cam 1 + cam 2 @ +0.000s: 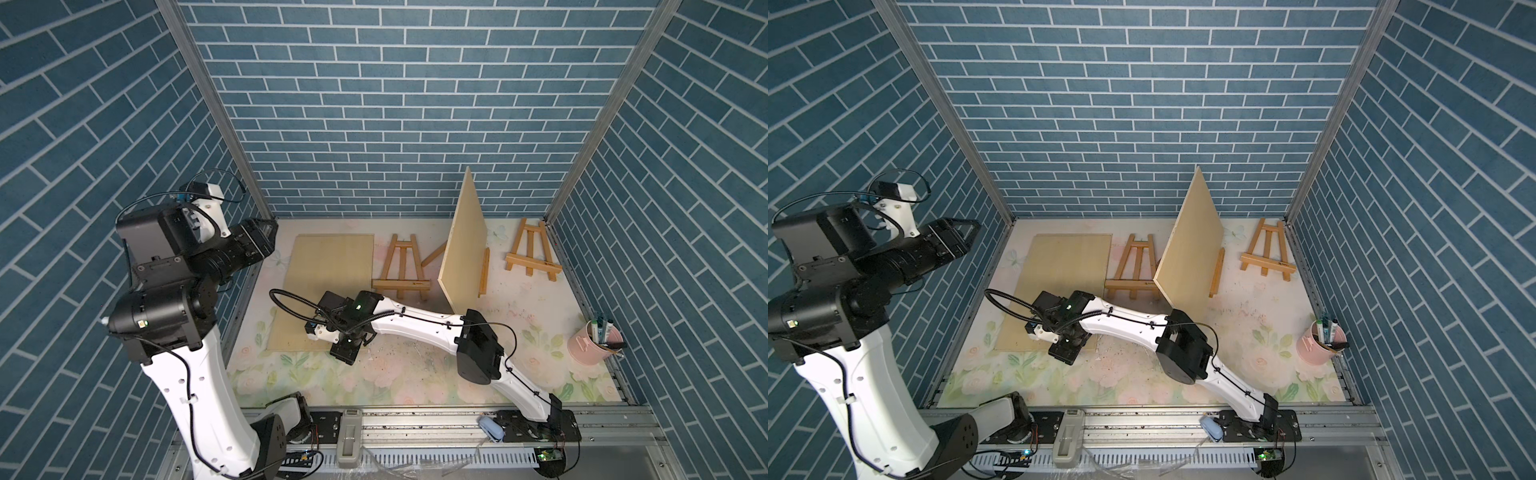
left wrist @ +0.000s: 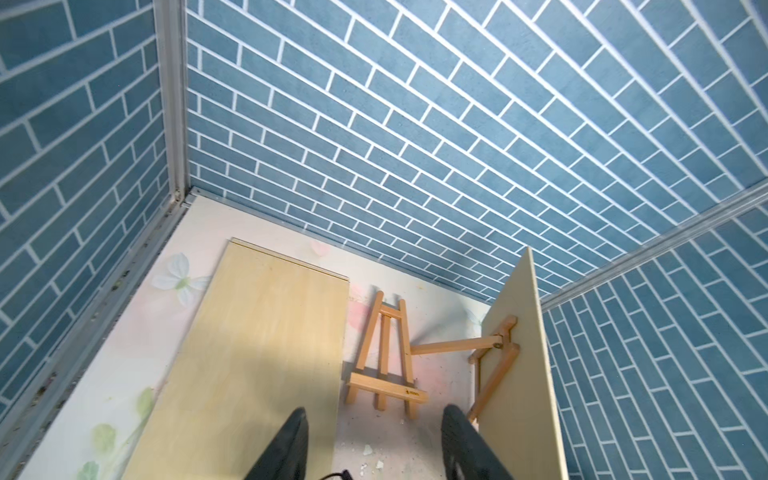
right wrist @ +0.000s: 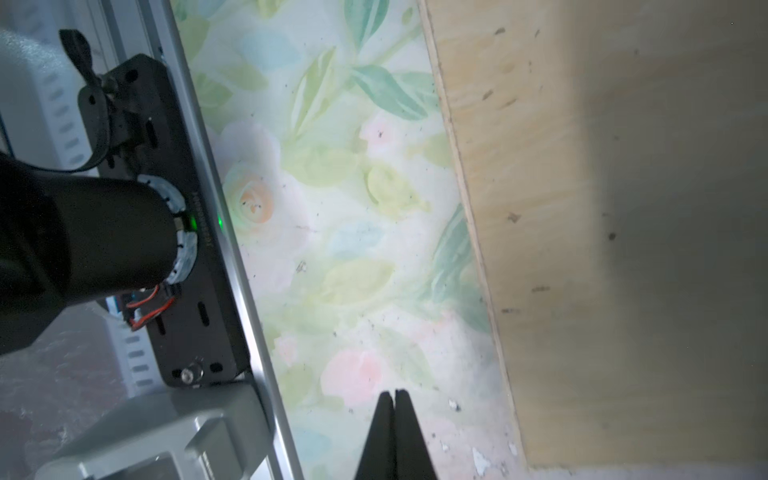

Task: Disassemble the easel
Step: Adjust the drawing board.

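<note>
— While the left hand (image 2: 374, 419) hangs open, empty, and the right hand (image 3: 394, 395) sits closed beside the flat board (image 1: 328, 270), what's risky?
— The right elbow (image 1: 478, 336) could knock the standing easel (image 2: 453, 345) on the tabletop (image 1: 415, 374), toppling its board (image 1: 465, 245). Count: three easels, two boards, one pink cup (image 1: 586, 347).

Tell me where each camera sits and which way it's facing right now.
Top views: high above the front rail, looking down at the floral mat and back wall; both arms show, left gripper raised, right gripper low by the flat board.
Left wrist: up by the left wall, facing down toward the back; its open fingers show, with the lying easel and standing board ahead.
Right wrist: close above the floral mat, facing down toward the front rail; its shut fingertips show.
Shared: every view shows the flat board.
</note>
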Available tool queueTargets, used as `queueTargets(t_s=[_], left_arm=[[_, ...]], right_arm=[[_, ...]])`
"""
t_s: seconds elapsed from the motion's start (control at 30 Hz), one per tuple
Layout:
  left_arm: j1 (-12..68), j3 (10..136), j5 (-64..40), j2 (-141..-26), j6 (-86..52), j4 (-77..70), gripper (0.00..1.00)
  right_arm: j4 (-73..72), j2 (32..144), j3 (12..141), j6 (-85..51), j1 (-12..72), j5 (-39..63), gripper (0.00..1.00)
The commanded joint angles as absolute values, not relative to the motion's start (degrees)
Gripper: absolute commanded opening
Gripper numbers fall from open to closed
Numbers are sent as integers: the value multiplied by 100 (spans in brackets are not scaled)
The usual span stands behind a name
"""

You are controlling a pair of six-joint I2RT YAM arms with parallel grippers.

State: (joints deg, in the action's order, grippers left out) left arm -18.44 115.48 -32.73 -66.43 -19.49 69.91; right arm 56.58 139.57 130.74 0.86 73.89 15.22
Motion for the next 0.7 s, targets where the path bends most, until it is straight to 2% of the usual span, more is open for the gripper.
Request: queueTargets(t_s=[0.0, 0.23, 0.67], left_arm=[[-1670, 11213, -3506, -6567, -2171, 6722, 53], [-1141, 10900, -3454, -6408, -2069, 6776, 53], [-734, 11027, -3396, -6510, -1982, 6882, 54]], right_arm=[[5952, 14361, 13740, 80, 7507, 1406, 0], [6082, 15237, 14698, -203, 7723, 1334, 0], [5598, 15632, 14702, -535, 7876, 536, 0]])
